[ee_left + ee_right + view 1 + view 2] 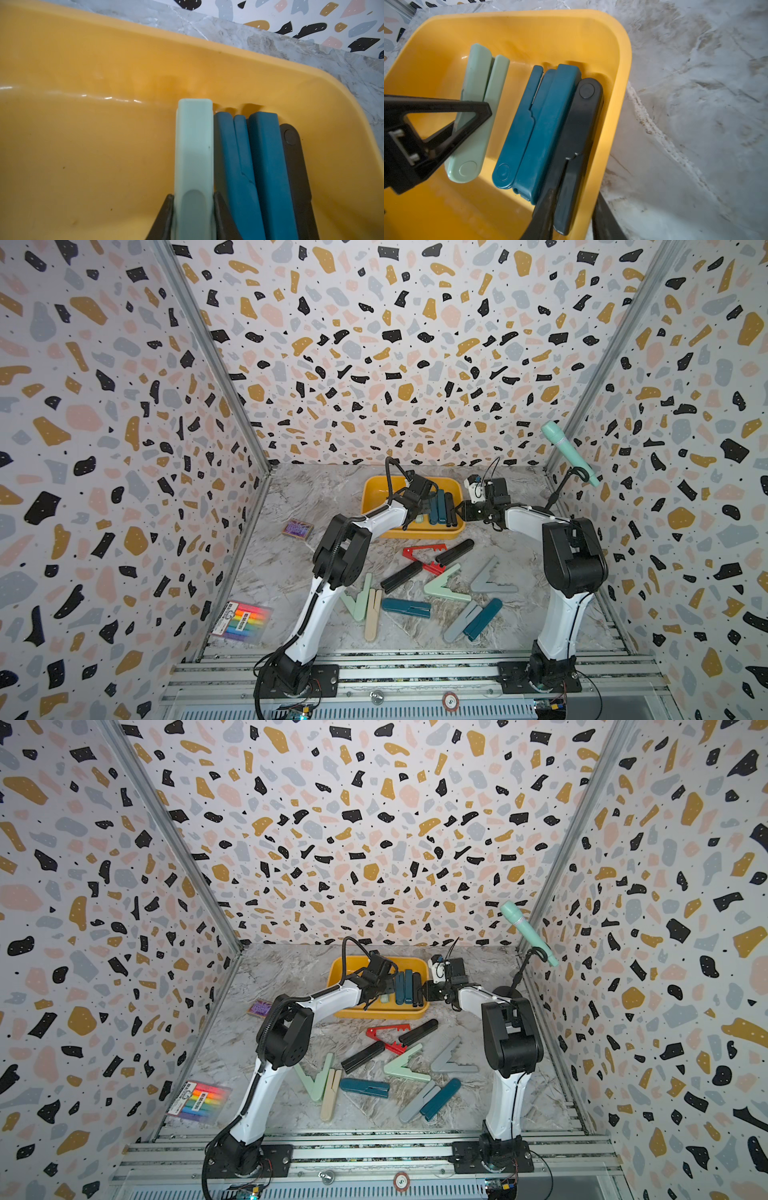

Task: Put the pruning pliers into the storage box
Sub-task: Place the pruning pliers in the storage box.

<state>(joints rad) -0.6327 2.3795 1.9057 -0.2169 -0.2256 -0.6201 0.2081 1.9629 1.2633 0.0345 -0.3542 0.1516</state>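
Inside the storage box [83, 62], left fingers [222, 212] clamp the mint pliers [194, 145] mid-length, seemingly a light, stiff, slick tool, while right fingers [546, 207] straddle the wall [618, 104], whether gripping I cannot tell.

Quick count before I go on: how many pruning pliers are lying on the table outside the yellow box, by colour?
black pliers: 2
red pliers: 1
mint pliers: 2
grey pliers: 2
beige pliers: 1
teal pliers: 2
Total: 10
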